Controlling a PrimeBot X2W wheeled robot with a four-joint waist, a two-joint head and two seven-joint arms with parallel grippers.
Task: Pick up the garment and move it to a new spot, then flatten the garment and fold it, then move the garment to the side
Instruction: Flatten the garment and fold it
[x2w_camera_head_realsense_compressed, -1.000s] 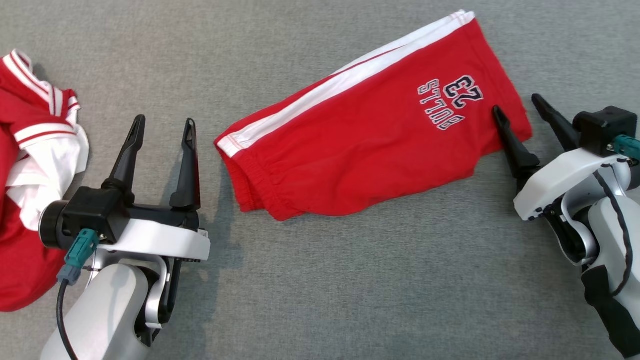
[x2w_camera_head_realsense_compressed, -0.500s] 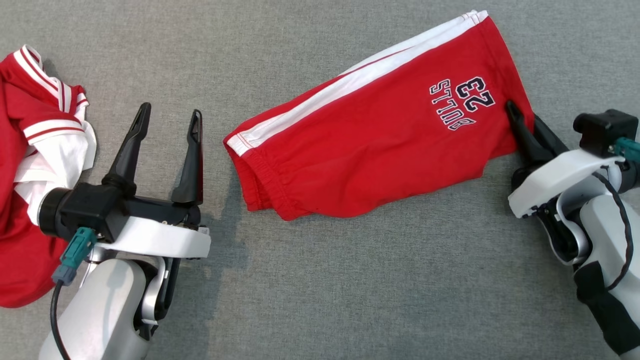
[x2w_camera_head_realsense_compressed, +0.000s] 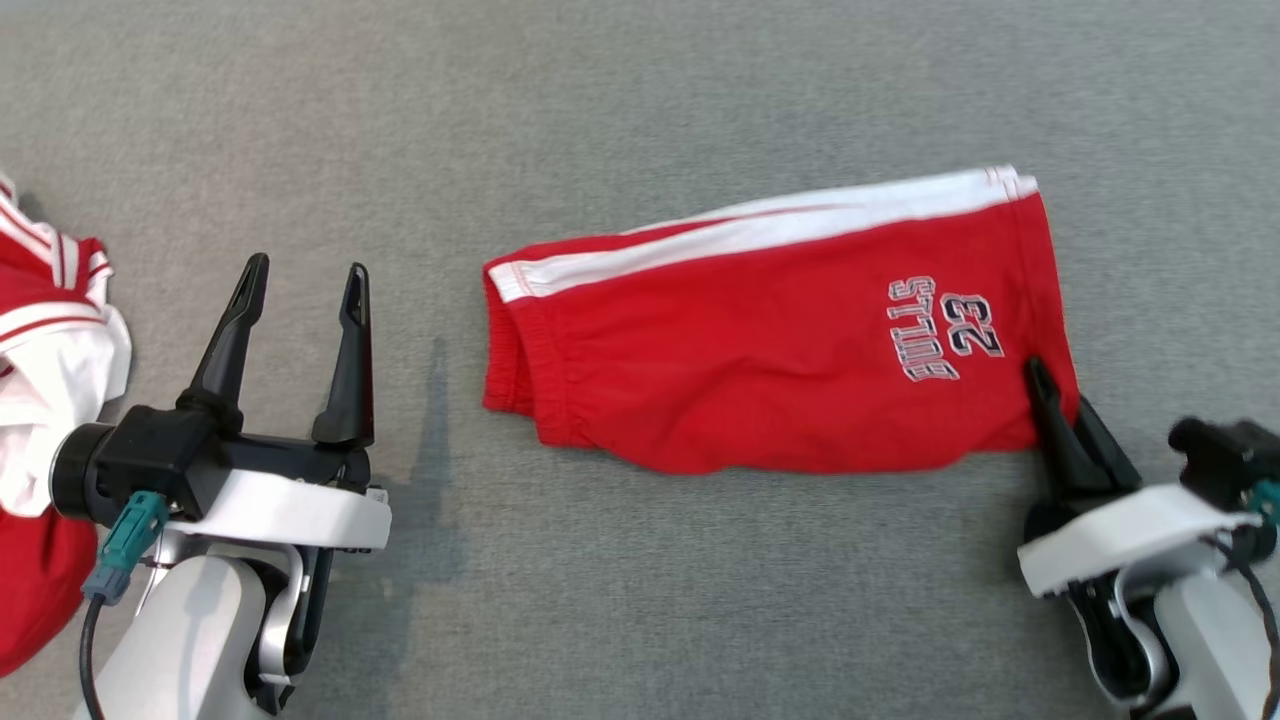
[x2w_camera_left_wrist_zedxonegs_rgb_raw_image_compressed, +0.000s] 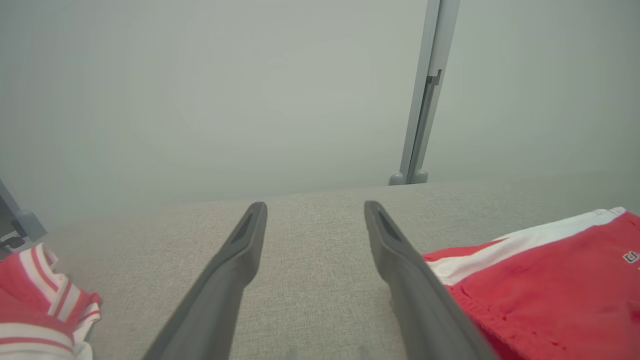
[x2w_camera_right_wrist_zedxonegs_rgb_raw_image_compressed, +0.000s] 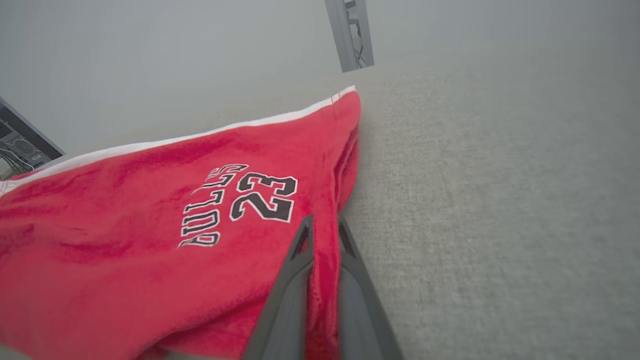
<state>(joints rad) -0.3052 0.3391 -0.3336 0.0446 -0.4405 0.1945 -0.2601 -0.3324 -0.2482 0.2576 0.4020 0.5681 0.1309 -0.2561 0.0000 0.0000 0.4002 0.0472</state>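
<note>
The red shorts (x2w_camera_head_realsense_compressed: 760, 370) lie folded flat on the grey worktop (x2w_camera_head_realsense_compressed: 640, 100), right of centre, with the white stripe along the far edge and the waistband to the left. The right pincer (x2w_camera_head_realsense_compressed: 1055, 392) is clamped narrow on their near right corner, just beside the "BULLS 23" print, with red cloth between its fingers. The left pincer (x2w_camera_head_realsense_compressed: 306, 268) stands wide, holding nothing, left of the waistband and apart from it. A crumpled red-and-white garment (x2w_camera_head_realsense_compressed: 40, 380) lies at the far left.

The red shorts (x2w_camera_right_wrist_zedxonegs_rgb_raw_image_compressed: 150, 240) bear "BULLS 23" in dark, white-edged lettering.
</note>
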